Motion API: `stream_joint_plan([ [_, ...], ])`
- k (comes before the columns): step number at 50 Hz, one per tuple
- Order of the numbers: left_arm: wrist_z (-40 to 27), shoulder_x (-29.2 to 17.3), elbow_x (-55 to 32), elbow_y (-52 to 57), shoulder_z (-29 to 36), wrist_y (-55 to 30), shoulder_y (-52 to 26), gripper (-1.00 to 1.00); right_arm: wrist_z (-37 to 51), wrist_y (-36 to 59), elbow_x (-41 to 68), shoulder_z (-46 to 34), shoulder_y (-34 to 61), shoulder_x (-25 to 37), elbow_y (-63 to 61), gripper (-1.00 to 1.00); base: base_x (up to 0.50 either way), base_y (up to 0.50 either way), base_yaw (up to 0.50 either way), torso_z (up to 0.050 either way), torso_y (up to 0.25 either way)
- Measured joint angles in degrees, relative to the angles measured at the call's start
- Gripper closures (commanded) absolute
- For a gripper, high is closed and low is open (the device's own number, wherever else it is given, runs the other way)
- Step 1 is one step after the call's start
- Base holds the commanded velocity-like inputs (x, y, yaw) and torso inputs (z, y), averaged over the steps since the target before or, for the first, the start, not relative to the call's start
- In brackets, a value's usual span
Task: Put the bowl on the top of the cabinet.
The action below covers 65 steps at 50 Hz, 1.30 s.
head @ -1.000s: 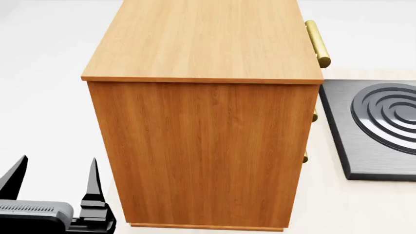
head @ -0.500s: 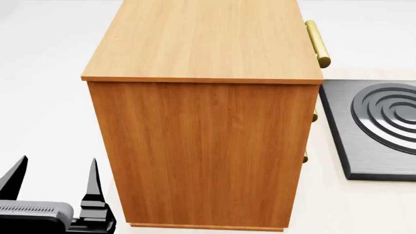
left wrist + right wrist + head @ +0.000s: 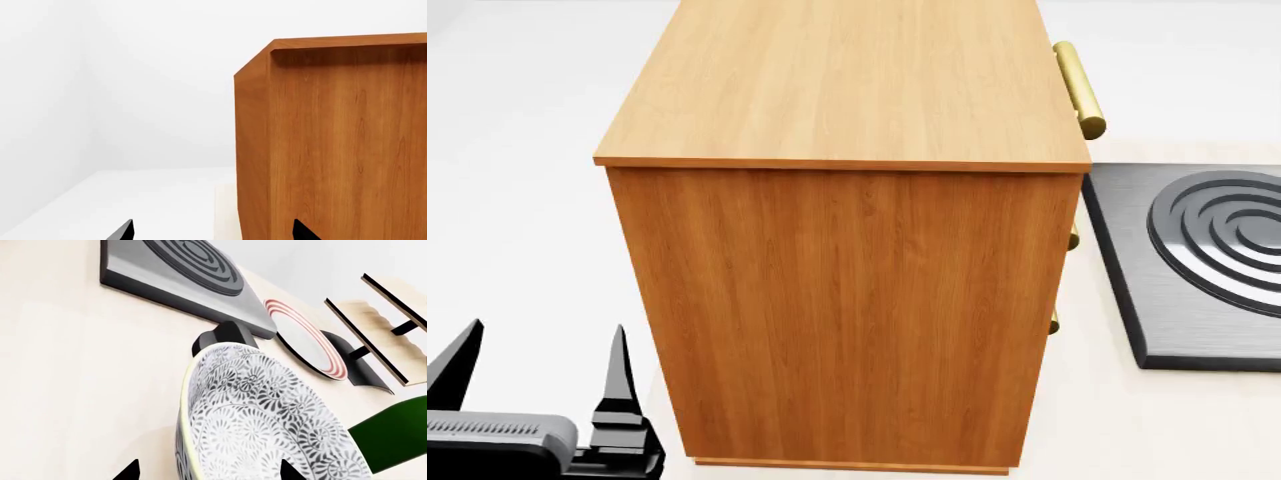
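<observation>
One cabinet fills your head view: lighter flat top, reddish-brown side facing you, three brass handles poking out along its right edge. One dark stove plate with concentric rings sits on the pale surface just right of it.

Your left gripper is low at the left, beside the cabinet's side, two black fingers spread apart, nothing between them. The left wrist view shows the same cabinet corner close up, two fingertips at the frame edge, well apart.

Your right gripper is out of the head view. In the right wrist view, only two black fingertips show at the frame edge, spread either side of one bowl, white with grey leaf pattern, tilted on its rim side. You can't tell if the fingers touch it.

Beyond the bowl: one stove plate, one red-ringed plate lying flat, one pale wooden rack, one green object partly cut off.
</observation>
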Motion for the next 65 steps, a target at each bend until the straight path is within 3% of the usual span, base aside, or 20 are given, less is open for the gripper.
stream_joint_plan([
  [44,-0.6,-0.5,-0.3,0.1,0.6,0.3,-0.1,-1.0,-0.1,-1.0,-0.3,-0.3,0.6,-0.3,2.1,-1.0,0.0,0.0,0.0,0.0,0.0],
  [45,-0.6,-0.5,-0.3,0.1,0.6,0.3,-0.1,-1.0,0.0,-1.0,-0.3,-0.3,0.6,-0.3,2.0,1.0,0.0,0.0,0.0,0.0,0.0],
  [65,-0.8,-0.7,-0.5,-0.1,0.6,0.6,-0.1,-1.0,1.2,1.8,2.1,1.3,1.3,0.4,-3.3,1.0,0.0,0.0,0.0,0.0,0.0],
])
